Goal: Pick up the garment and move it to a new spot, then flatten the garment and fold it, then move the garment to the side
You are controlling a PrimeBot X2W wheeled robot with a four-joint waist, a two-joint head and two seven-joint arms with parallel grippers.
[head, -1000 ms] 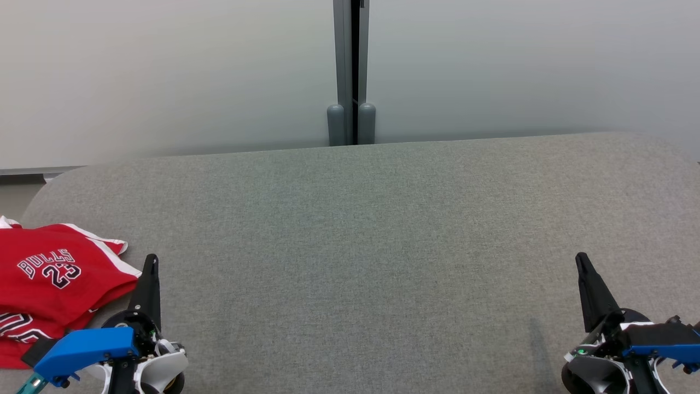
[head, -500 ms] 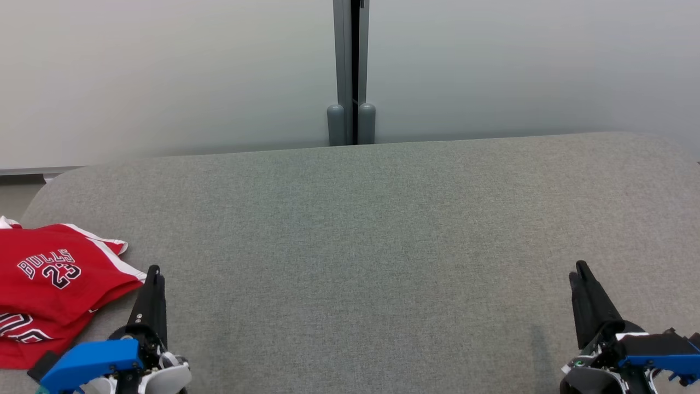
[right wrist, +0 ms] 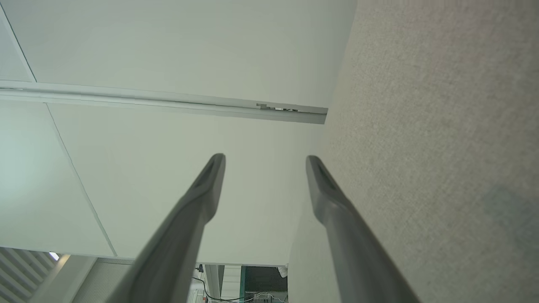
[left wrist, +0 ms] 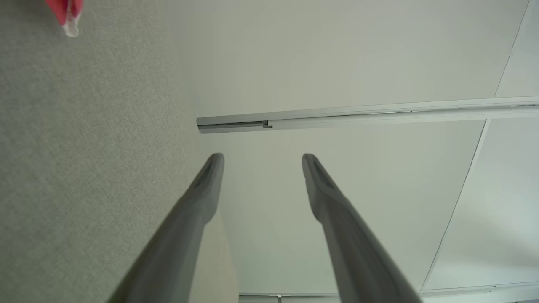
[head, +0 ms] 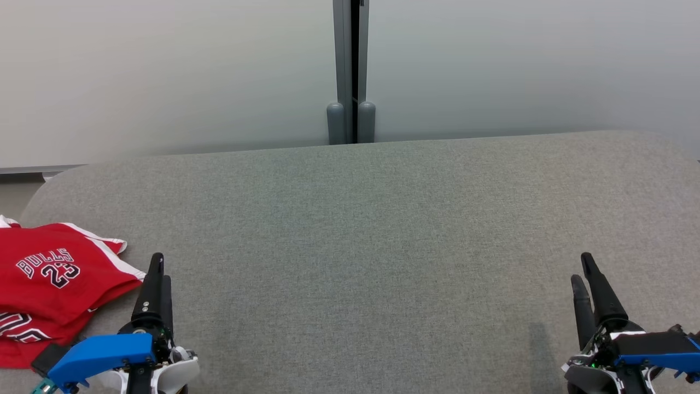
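Observation:
The garment (head: pixel 46 284), a red jersey with white trim and "BULLS 23" lettering, lies crumpled at the left edge of the grey fabric surface (head: pixel 361 246). A small red and white corner of the garment (left wrist: pixel 67 14) shows at the top left of the left wrist view. My left gripper (head: pixel 159 268) hovers just right of the jersey, apart from it, fingers spread and empty (left wrist: pixel 261 158). My right gripper (head: pixel 582 268) hangs at the lower right, far from the garment, also open with nothing between its fingers (right wrist: pixel 265 158).
A pale wall with a grey vertical post (head: pixel 351 71) stands behind the surface's far edge. The grey surface stretches wide between the two grippers. A strip of floor (head: pixel 16 191) shows past the rounded left corner.
Both grippers went from shut to open. Each shifted slightly in place; the garment has not moved.

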